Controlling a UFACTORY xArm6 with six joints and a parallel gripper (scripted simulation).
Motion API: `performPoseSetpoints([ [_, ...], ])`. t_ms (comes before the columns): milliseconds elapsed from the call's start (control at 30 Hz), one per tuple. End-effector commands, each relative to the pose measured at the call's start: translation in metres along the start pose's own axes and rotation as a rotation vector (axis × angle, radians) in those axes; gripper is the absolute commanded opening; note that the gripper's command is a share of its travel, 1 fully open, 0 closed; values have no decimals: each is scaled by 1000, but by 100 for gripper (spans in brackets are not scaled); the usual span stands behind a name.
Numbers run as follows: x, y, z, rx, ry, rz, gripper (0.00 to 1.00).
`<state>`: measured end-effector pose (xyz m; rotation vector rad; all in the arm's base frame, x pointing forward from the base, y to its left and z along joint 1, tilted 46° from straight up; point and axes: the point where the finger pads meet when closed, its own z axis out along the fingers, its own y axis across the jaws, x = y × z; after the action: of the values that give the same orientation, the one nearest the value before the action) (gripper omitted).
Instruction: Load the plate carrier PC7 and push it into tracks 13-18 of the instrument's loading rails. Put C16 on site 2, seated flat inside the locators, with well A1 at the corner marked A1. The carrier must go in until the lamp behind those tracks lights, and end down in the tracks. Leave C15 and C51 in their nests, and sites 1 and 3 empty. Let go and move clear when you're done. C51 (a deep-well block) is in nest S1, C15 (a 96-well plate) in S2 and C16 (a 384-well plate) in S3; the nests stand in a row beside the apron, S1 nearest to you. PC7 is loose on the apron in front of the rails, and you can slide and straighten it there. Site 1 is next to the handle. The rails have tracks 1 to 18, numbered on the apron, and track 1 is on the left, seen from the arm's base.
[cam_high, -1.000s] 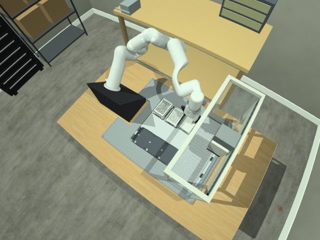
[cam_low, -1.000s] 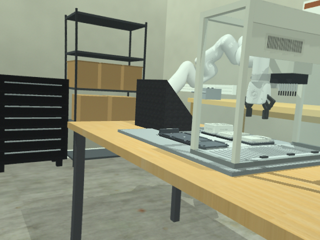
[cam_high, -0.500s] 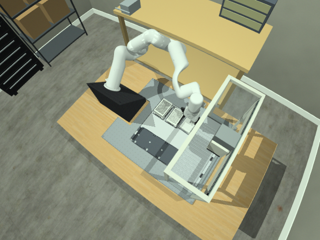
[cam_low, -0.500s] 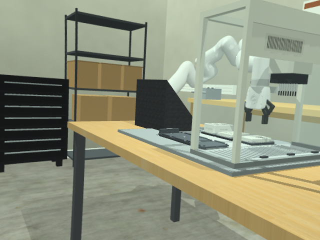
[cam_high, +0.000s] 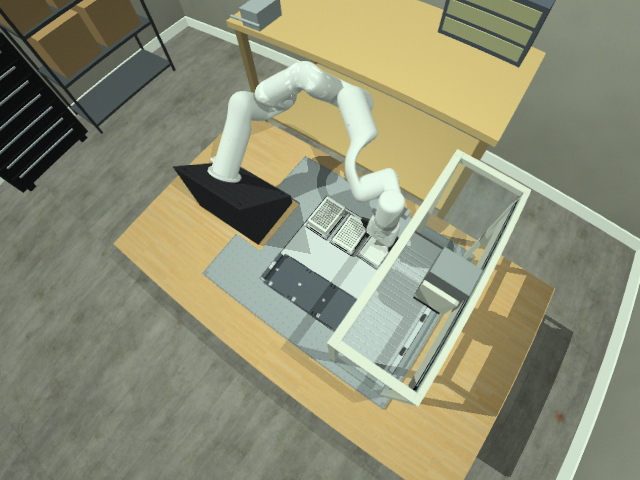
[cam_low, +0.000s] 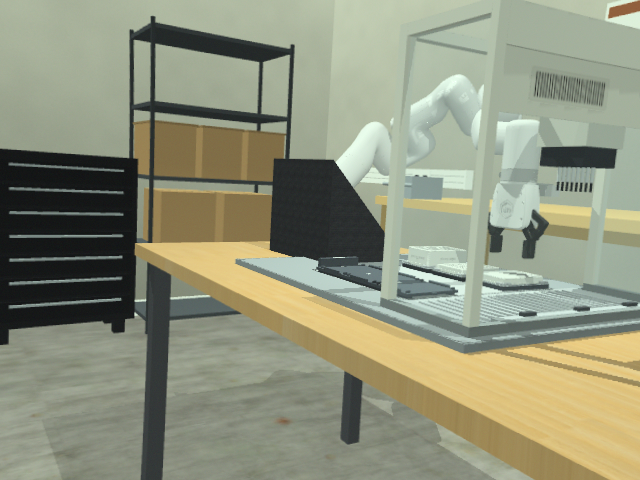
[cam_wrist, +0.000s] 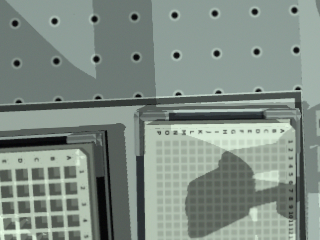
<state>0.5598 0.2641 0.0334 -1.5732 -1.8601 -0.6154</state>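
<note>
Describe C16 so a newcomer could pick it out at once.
Find the white-framed instrument enclosure. Beside it three plates stand in a row, running back toward the arm's black base. C16 is the one nearest the enclosure, under the open gripper; its wells are much finer than its neighbours'.

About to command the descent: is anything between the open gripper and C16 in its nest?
Nothing visible. The gripper hangs open above C16, with only free space between them in the exterior view. The wrist view shows just the gripper's shadow on the plate. C15 sits apart in the neighbouring nest.
</note>
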Motion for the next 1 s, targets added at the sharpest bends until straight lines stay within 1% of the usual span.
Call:
performPoseSetpoints([
  [0, 0, 2, 5, -4, 0, -1, 100],
  [367, 0, 2, 23, -4, 0, -1, 100],
  [500, 0, 2, 27, -4, 0, -1, 100],
  [967, 0, 2, 27, -4, 0, -1, 100],
])
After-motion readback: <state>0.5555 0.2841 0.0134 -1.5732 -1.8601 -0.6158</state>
